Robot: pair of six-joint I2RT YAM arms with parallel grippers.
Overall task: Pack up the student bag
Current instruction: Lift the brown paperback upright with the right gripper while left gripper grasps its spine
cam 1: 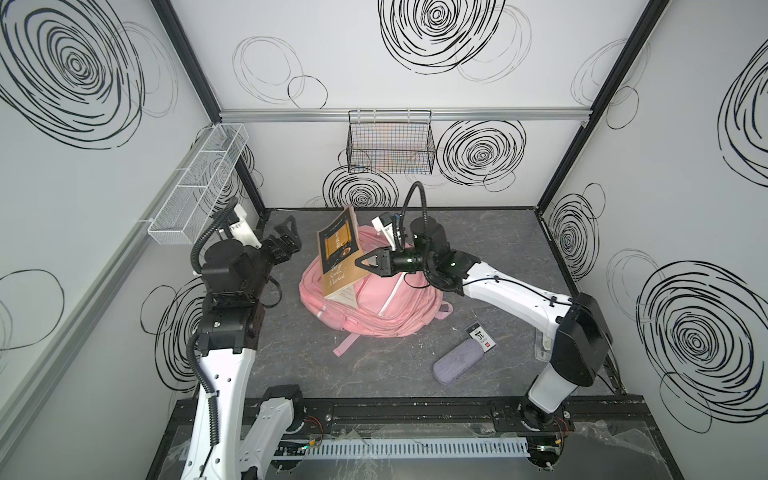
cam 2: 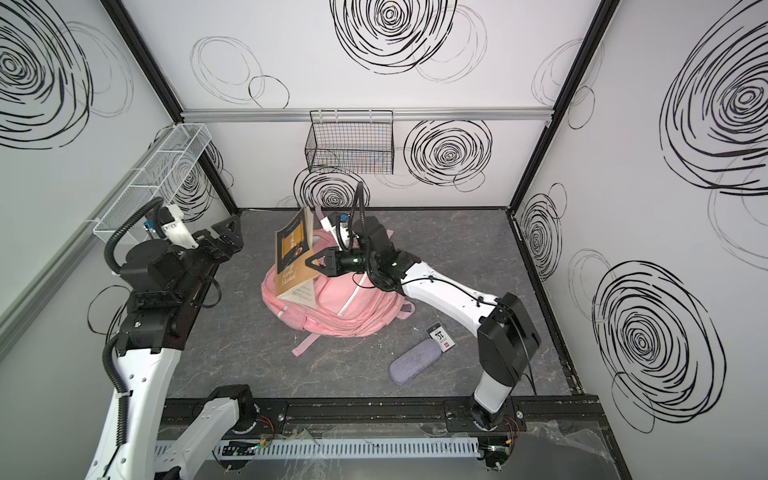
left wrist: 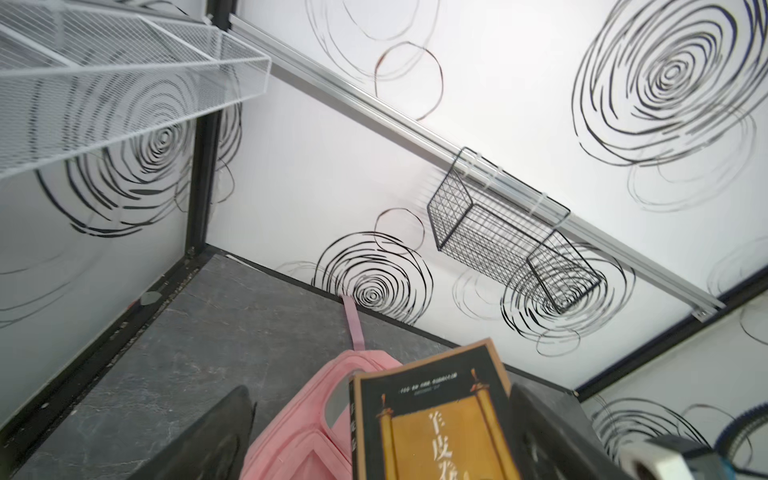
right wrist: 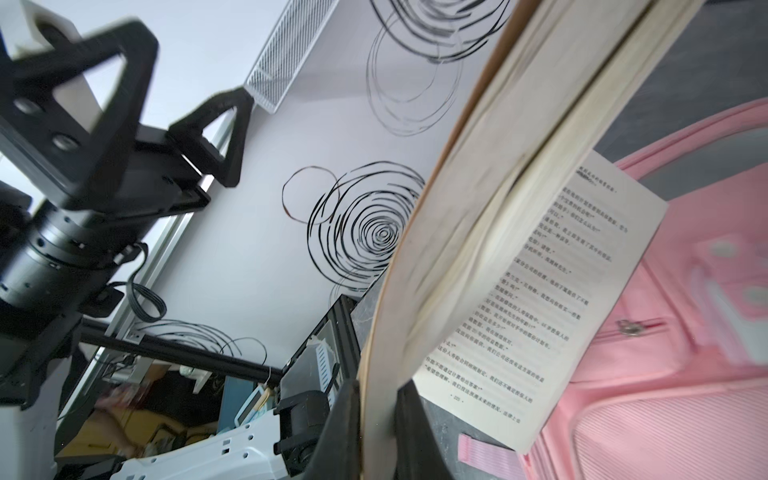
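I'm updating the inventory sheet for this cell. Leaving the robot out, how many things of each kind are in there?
pink backpack: 1
book: 1
grey-lilac pouch: 1
small printed card: 1
wall baskets: 2, the white mesh basket and the black wire basket
small clear case: 1
total: 7

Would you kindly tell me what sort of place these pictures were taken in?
Probably a robot test booth, not a classroom: white panel walls with drawn black swirls enclose a grey tabletop, and the left arm and right arm stand on a black rail at its front.
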